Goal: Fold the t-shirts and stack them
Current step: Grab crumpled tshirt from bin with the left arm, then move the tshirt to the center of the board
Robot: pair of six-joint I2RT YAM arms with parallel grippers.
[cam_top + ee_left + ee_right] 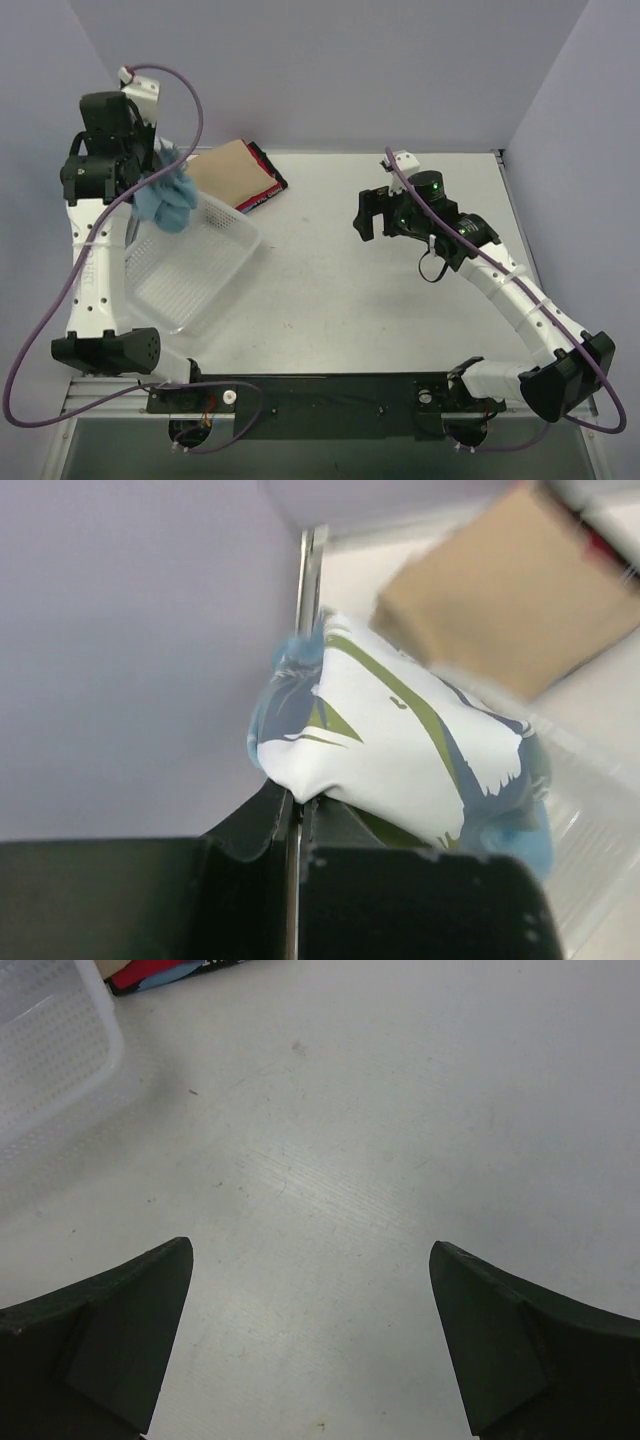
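Note:
A bunched light blue t-shirt [168, 198] hangs above the basket's far left corner, pinched by my left gripper [152, 172]. In the left wrist view its white print with yellow-green accents [400, 735] bulges out from the shut jaws of that gripper [300, 798]. A tan piece of cardboard lies at the back of the table on top of a red-and-black item [266, 185]. My right gripper [368, 212] hovers over the table's middle right, its fingers [140, 1310] wide apart with only bare tabletop between them.
A white plastic mesh basket [190, 265] stands tilted at the left, under the hanging shirt; its corner [50, 1050] shows in the right wrist view. The table's edge [500, 160] runs along the right. Grey walls close in the back and sides.

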